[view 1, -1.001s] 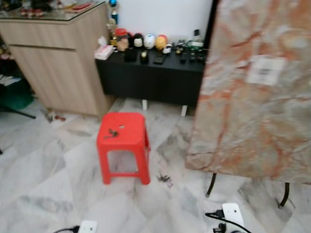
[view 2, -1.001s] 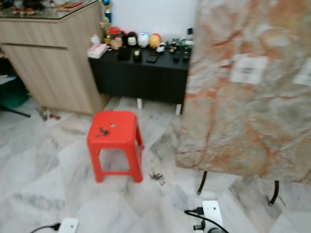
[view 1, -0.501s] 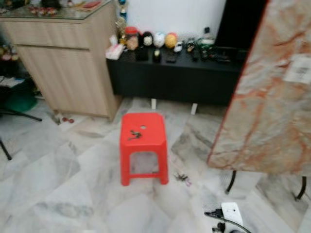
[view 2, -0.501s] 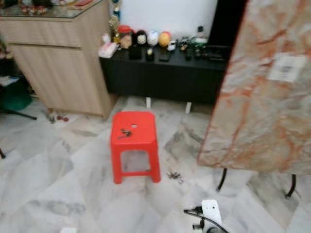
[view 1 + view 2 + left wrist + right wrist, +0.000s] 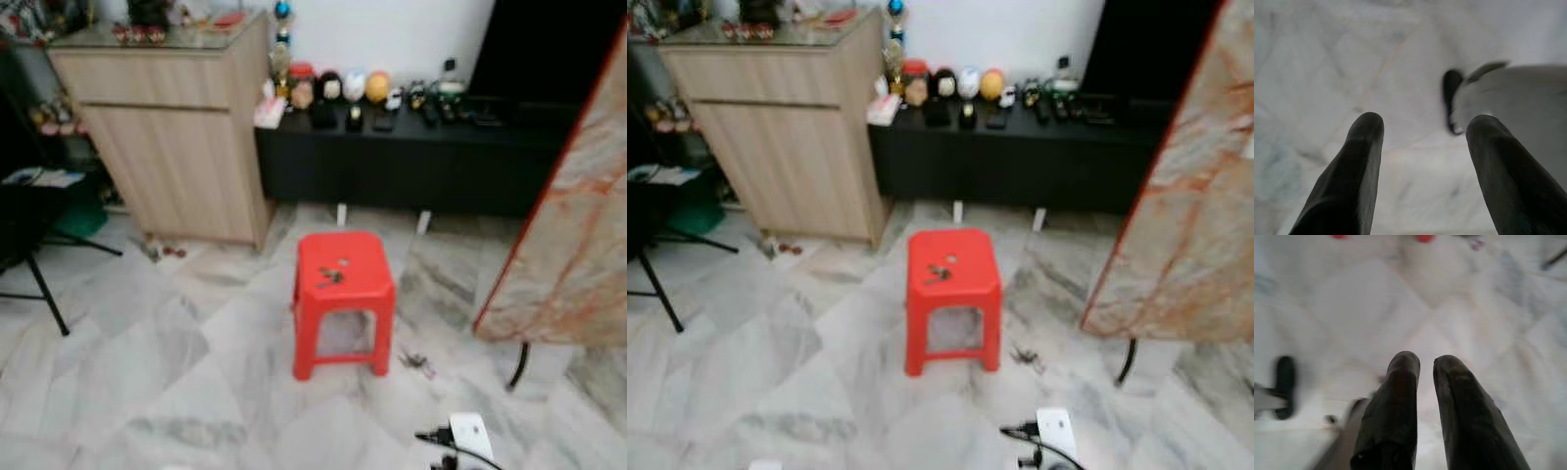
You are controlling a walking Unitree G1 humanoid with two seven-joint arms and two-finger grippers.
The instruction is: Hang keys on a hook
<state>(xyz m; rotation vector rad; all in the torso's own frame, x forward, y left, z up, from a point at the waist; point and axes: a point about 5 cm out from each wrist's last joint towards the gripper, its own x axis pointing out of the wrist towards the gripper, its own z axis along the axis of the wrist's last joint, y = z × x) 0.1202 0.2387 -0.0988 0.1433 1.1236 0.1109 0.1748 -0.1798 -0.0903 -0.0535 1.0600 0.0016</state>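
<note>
A bunch of keys lies on top of a red plastic stool that stands on the marble floor in the middle of the room. A second small dark bunch lies on the floor by the stool's right legs. My left gripper hangs over the floor, open, with nothing between its fingers. Low over the floor, my right gripper has its fingers close together and holds nothing.
A wooden cabinet stands at the back left, beside a black low console lined with ornaments. A marble-patterned board leans at the right edge. A white part of my right gripper shows at the bottom, and black stand legs are at the left.
The whole picture has shifted: the camera has turned left, so the stool sits further right in the frame and the board has slid toward the right edge. The keys have not moved.
</note>
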